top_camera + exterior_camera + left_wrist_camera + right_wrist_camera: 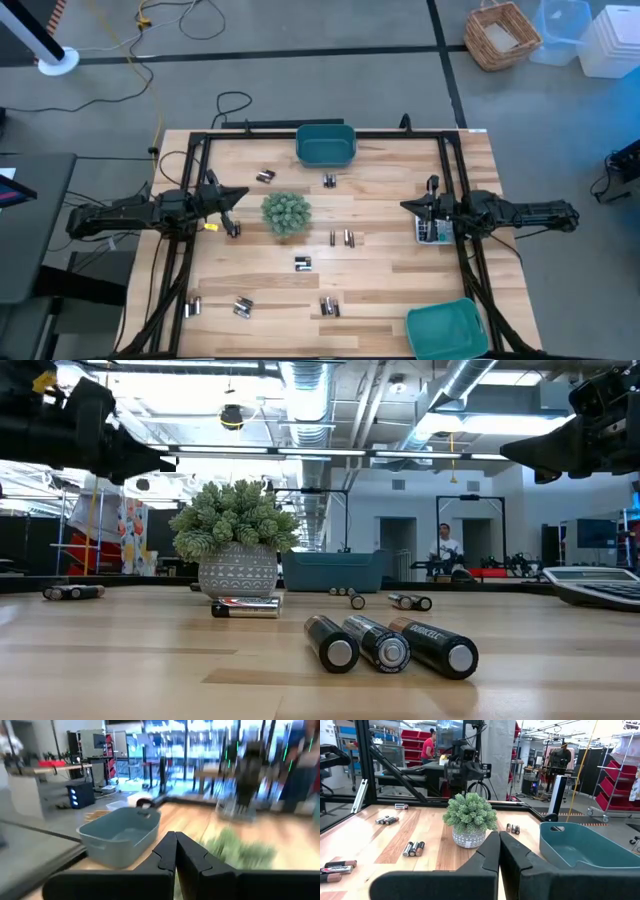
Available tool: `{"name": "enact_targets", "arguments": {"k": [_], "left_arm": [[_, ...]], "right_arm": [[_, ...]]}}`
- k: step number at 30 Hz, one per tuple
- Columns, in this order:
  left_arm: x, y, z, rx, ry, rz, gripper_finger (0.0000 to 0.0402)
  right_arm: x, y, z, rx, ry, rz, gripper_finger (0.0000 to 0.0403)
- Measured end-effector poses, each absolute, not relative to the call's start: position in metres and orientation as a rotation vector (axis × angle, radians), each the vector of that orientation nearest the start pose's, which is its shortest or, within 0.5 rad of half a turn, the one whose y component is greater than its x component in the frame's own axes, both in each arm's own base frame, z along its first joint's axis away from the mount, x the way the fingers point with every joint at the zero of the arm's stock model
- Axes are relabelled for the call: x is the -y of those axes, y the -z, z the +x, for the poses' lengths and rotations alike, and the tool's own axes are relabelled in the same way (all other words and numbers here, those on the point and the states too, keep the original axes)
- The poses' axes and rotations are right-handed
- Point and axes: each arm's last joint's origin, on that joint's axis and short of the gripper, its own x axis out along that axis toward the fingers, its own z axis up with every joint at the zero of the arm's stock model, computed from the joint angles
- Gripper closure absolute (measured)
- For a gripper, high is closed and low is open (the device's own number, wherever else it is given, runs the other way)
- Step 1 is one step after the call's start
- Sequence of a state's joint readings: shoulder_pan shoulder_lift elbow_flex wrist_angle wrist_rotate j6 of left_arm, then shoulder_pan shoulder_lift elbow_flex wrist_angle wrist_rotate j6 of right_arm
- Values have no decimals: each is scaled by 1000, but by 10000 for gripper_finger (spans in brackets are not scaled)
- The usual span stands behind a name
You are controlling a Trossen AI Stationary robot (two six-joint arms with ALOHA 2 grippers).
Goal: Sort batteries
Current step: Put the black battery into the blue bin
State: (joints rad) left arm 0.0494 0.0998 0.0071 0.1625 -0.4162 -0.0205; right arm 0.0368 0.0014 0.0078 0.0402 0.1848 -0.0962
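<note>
Both my arms hang above the bench, one at each side, and neither carries anything. My left gripper [237, 196] sits over the left side with its fingers [167, 851] pressed together, nothing between them. My right gripper [407, 207] hovers at the right side, fingers [492, 851] closed tip to tip as well, empty.

The batteries [303, 263] are scattered in small clusters across the wood, all of them lying flat and apart from my fingers. One small cluster [233, 229] lies just beside my left gripper, near the yellow tag [211, 226]. Another [265, 176] lies toward the far edge, left of the teal bin [326, 146] standing at the middle of that edge, and a further group [329, 180] rests just in front of the bin. Three batteries lie near the bench's centre, between my two grippers. Three clusters run along the near edge [192, 306], [242, 306], [329, 307].

The potted plant [286, 213] stands just right of my left gripper. The calculator [431, 230] lies beneath my right arm, and a second teal bin [448, 329] fills the near right corner.
</note>
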Motion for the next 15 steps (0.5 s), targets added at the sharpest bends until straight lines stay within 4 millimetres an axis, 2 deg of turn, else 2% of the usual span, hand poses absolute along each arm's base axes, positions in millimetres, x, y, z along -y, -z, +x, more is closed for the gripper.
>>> {"name": "enact_targets", "arguments": {"k": [4, 8, 12, 15], "left_arm": [[-16, -176, 100, 146, -416, -237, 401], [-13, -178, 101, 91, -339, -296, 401], [-13, -189, 97, 46, -341, -405, 401], [-13, -193, 95, 37, -339, -431, 401]], "right_arm": [[2, -170, 97, 39, 150, -91, 376], [2, -170, 97, 39, 150, -97, 376], [2, -170, 97, 28, 153, -236, 376], [2, -170, 97, 26, 153, -261, 376]]}}
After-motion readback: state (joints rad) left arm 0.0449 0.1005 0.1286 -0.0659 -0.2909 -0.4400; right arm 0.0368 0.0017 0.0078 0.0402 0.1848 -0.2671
